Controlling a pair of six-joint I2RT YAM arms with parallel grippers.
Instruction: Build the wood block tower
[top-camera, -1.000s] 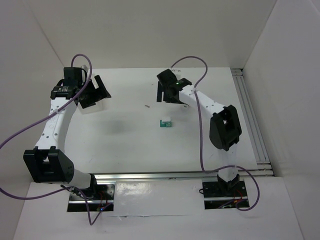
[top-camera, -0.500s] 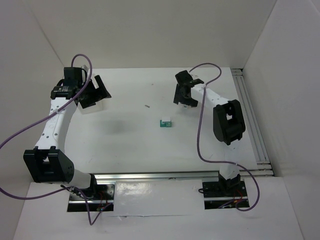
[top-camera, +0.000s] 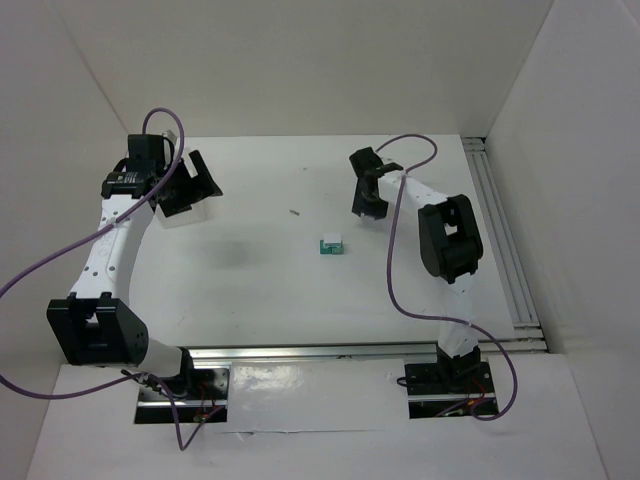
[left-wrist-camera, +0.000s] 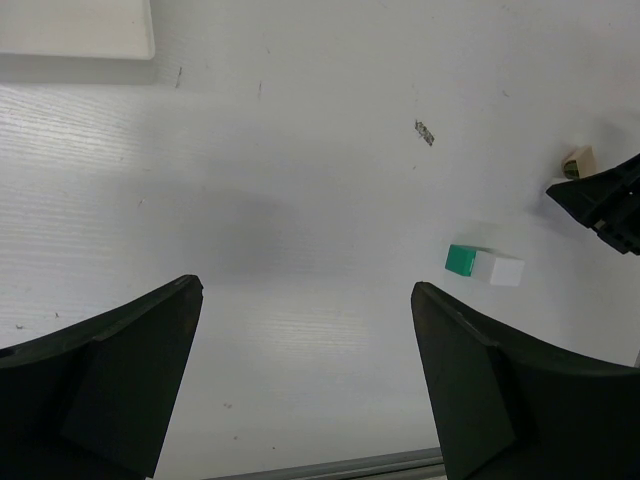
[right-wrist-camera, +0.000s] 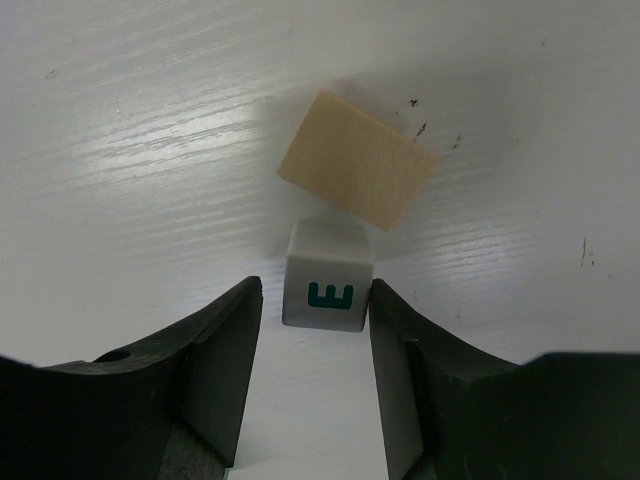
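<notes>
In the right wrist view a white cube (right-wrist-camera: 328, 277) with a green letter E stands on the table between the fingers of my right gripper (right-wrist-camera: 314, 300). The right finger touches it and a thin gap remains at the left finger. A tan wooden piece (right-wrist-camera: 358, 160) lies just beyond the cube, touching it. The teal-green cube (top-camera: 327, 248) sits mid-table with a white face or block (left-wrist-camera: 499, 269) against it. My left gripper (left-wrist-camera: 307, 290) hangs wide open over bare table at the far left.
A translucent white tray (top-camera: 180, 216) lies under the left gripper at the back left. A small dark speck (top-camera: 295, 211) marks the table. A metal rail (top-camera: 505, 240) runs along the right edge.
My right gripper has shifted right and come down around the white E cube, its jaws narrowing. The left arm has not moved.
</notes>
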